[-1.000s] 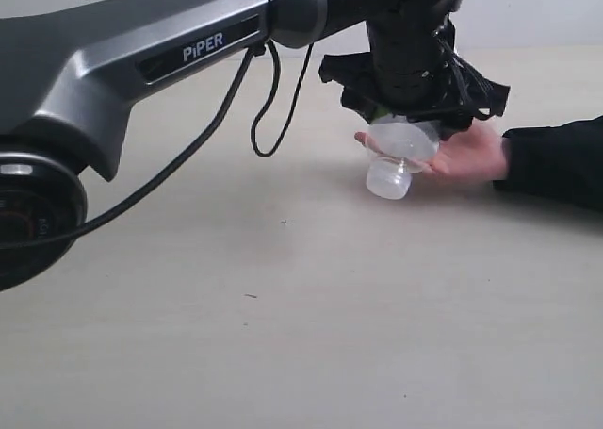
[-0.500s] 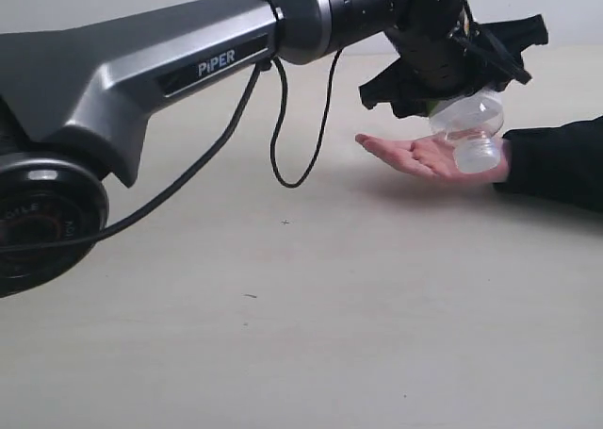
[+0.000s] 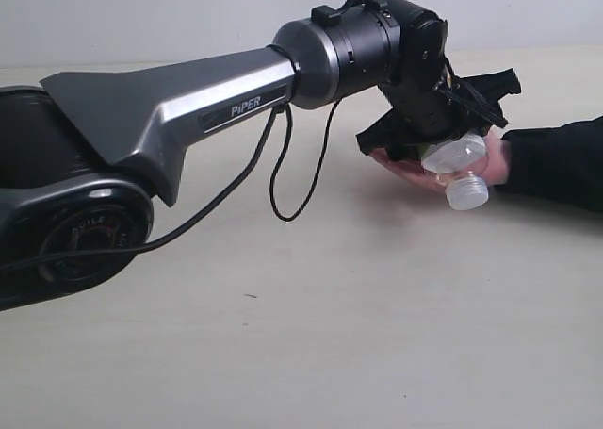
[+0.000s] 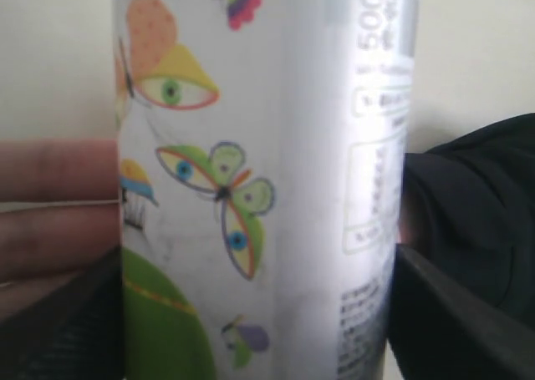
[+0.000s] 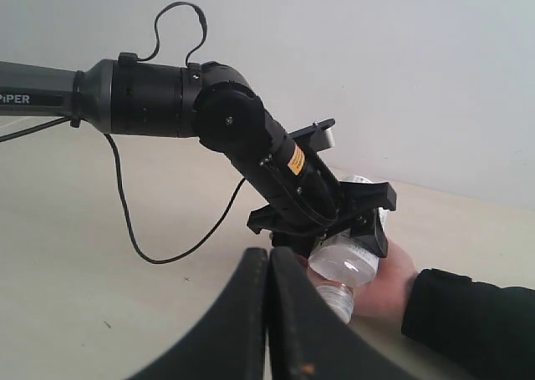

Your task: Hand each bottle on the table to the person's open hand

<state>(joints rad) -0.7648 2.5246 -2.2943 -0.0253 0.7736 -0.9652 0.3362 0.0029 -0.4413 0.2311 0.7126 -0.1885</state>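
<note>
Left gripper [image 3: 441, 132] is clamping the bottle [image 3: 454, 154] wide across its body, with the jaws pressing both sides in the left wrist view. Right gripper [image 5: 268, 259] is sitting closed and empty, well back. Bottle is hanging tilted, cap end low, right over the hand [image 3: 495, 160]; whether it's touching the palm or hovering just above it, I can't tell. I'm judging this as the release step of the handover. To do it well, I'd be getting the body lying flat across the palm first. The cap end is overhanging the hand's near edge, and the bottle is round and light, so it's probably rolling off that side if the jaws are opening early. Then opening slowly and lifting straight up, not dragging sideways, since one jaw is sitting close by the fingers [image 4: 50, 205]. Room: table [image 3: 330, 354] is showing bare in front of the hand and back toward the arm's base, so retreating that way is looking free. Sleeve [image 3: 556, 160] is blocking the far side, and the cable [image 3: 283, 179] is looping low, so worth watching.
</note>
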